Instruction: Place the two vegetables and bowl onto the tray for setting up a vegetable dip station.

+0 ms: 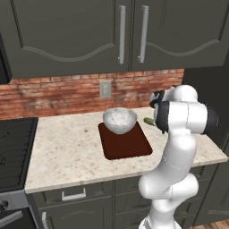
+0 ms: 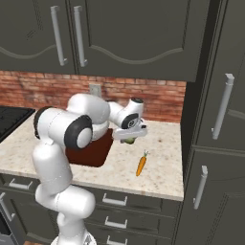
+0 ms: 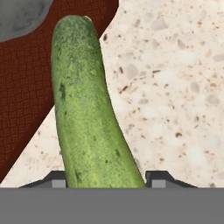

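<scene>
Carrot [image 2: 140, 164] on counter [image 2: 162, 162], near cucumber [image 3: 87, 113]

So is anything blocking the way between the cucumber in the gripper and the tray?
Nothing visible. The cucumber sits between the gripper fingertips, right beside the tray. The bowl already fills the tray's back part; the front is bare.

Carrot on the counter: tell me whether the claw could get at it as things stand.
Probably not yet: the claw has the cucumber between its fingers. The carrot itself lies in the open on the counter, nothing over it.
</scene>
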You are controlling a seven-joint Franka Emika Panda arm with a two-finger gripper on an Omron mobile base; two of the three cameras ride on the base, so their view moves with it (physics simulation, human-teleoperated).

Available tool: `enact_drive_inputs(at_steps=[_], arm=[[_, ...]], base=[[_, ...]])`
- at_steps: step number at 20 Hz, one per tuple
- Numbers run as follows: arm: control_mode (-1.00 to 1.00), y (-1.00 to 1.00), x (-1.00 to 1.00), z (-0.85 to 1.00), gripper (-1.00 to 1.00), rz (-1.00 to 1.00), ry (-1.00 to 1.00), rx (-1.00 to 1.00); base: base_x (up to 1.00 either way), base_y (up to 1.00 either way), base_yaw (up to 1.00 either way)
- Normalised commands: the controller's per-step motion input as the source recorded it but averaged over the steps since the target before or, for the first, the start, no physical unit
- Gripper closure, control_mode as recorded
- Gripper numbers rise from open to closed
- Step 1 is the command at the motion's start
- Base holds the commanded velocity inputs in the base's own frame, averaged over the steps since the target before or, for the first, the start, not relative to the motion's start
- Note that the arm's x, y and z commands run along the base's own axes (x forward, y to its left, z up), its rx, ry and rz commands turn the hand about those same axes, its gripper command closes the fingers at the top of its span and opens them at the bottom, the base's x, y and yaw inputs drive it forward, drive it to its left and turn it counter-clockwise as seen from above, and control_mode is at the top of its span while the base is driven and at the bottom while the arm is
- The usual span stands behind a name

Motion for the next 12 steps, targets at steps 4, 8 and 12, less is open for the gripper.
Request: enact_drive_inputs(at_steps=[4, 8, 12], arm=[[-1.0, 0.07, -0.8, 0.45, 1.0, 0.02, 0.0, 0.0], [-1.0, 0.0, -0.78, 0.25, 1.0, 0.03, -0.04, 0.0], [-1.0, 0.11, -0.51, 0.05, 1.0, 0.1, -0.1, 0.02]], base=[[0.0, 0.0, 0.0], [0.0, 0.0, 0.0], [0.0, 0.0, 0.0]])
